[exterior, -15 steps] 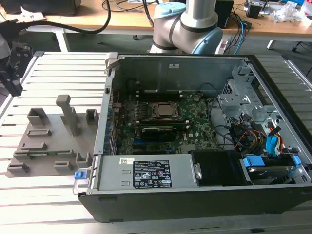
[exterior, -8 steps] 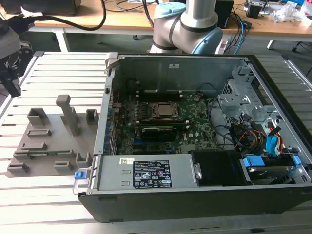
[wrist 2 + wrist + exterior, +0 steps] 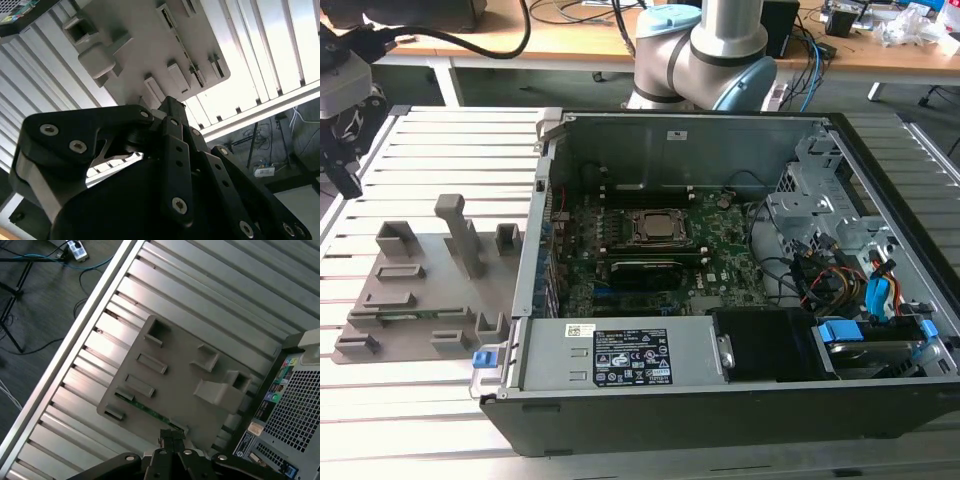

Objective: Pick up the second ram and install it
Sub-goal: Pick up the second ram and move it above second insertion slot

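Observation:
The second ram (image 3: 150,412) is a thin green stick lying flat in a slot of the grey holder plate (image 3: 175,375), between two small grey clips. In the exterior view the ram (image 3: 420,315) is a dark line near the plate's front. My gripper (image 3: 169,437) hangs high above the table, apart from the ram. Its black fingers look shut with nothing between them. In the exterior view the gripper (image 3: 342,170) is high at the far left, off the holder plate (image 3: 430,290). The second wrist view shows the gripper (image 3: 170,107) and the plate (image 3: 130,45).
An open computer case (image 3: 720,400) stands at the exterior view's right of the plate, with the green motherboard (image 3: 720,250), the silver processor (image 3: 658,228) and cables inside. The ribbed metal table (image 3: 410,420) has an edge close beyond the plate. The arm's base (image 3: 700,55) stands behind the case.

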{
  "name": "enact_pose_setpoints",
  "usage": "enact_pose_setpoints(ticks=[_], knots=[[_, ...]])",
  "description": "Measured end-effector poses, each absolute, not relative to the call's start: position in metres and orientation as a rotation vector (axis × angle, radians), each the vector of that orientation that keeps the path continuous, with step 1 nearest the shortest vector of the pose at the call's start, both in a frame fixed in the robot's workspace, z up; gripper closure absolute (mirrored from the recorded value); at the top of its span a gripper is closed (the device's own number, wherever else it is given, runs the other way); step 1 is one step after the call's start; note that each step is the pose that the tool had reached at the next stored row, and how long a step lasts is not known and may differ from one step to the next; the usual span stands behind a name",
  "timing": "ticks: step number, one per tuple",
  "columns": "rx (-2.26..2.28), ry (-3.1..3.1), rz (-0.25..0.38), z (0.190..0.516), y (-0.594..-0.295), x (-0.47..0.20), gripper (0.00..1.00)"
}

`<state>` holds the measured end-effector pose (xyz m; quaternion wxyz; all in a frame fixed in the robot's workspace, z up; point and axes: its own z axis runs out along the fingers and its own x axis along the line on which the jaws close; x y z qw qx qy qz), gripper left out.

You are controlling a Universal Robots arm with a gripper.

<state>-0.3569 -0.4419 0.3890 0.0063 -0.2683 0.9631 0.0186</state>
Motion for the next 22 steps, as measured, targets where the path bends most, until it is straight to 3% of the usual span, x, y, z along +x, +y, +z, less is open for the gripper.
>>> enact_pose_setpoints(ticks=[22], knots=[[-1.384, 2.816, 0.045, 0.3889, -0.4420, -0.3569, 0.89]])
